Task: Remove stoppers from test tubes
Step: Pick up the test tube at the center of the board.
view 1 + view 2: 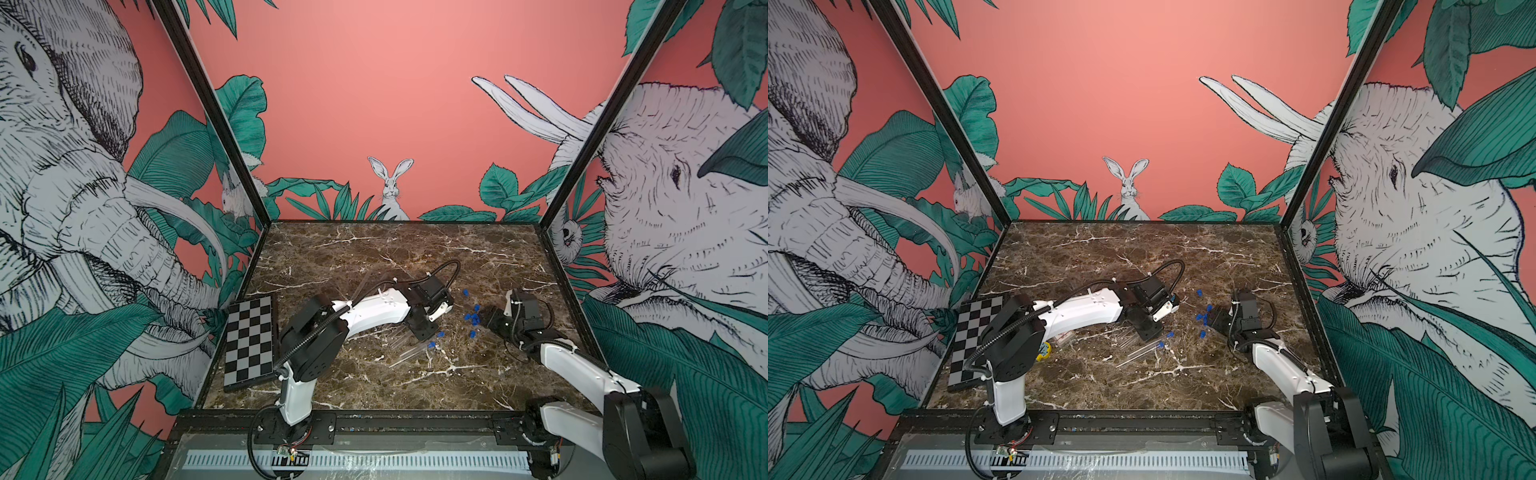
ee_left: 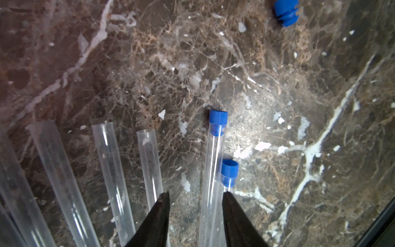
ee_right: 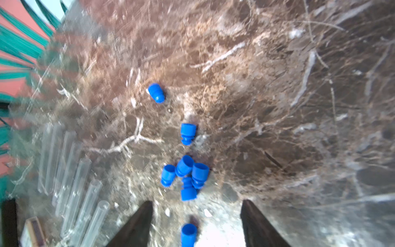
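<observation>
Two clear test tubes lie side by side on the marble, each with a blue stopper in its mouth: the longer-showing test tube [image 2: 210,181] with a stopper [image 2: 218,119], and its neighbour with a stopper [image 2: 229,171]. My left gripper [image 2: 196,193] is open and straddles the first tube, with a gap on one side. Several empty tubes [image 2: 111,171] lie beside it. My right gripper [image 3: 197,202] is open over a loose stopper [image 3: 189,234] on the table. A heap of loose stoppers [image 3: 186,175] lies just beyond. Both top views show these stoppers [image 1: 473,318] between the arms.
A checkerboard [image 1: 249,340] leans at the table's left edge. A clear flat case [image 1: 1065,338] and a yellow item [image 1: 1044,351] lie under the left arm. Single stoppers [image 3: 156,93] lie scattered farther out. Printed walls close in three sides.
</observation>
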Controlling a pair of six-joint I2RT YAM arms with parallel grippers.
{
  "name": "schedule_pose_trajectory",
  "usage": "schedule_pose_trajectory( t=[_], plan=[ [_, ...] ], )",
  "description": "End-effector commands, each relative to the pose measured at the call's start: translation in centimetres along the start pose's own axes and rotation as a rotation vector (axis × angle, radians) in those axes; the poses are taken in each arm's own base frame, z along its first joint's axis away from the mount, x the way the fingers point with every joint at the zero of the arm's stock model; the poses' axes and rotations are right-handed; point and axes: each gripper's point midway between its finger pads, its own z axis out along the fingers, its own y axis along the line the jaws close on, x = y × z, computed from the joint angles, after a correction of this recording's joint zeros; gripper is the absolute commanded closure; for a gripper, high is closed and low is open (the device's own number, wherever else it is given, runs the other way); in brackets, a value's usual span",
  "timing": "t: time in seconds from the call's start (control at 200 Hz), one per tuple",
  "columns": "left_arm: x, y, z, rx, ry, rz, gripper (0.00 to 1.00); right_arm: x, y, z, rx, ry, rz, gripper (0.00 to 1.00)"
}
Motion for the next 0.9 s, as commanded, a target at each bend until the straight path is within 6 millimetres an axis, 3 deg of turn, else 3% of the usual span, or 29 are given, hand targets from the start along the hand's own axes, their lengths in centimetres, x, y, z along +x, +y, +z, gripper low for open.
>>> schedule_pose_trajectory(
  t=[0.0, 0.125, 0.895],
  plan=[
    [-0.5, -0.6, 0.0, 0.012, -0.006, -0.006, 0.59, -0.1, 0.2, -0.4, -0.005, 0.006, 0.0, 0.26],
    [-0.1, -0.7, 0.8, 0.011, 0.015, -0.003, 0.6, -0.2, 0.7, -0.3, -0.022, 0.009, -0.002, 0.21],
    [1.6, -0.1, 2.6, -0.053, 0.086, 0.032, 0.68, -0.8, 1.0, -0.6, -0.026, -0.013, -0.007, 0.21]
  ],
)
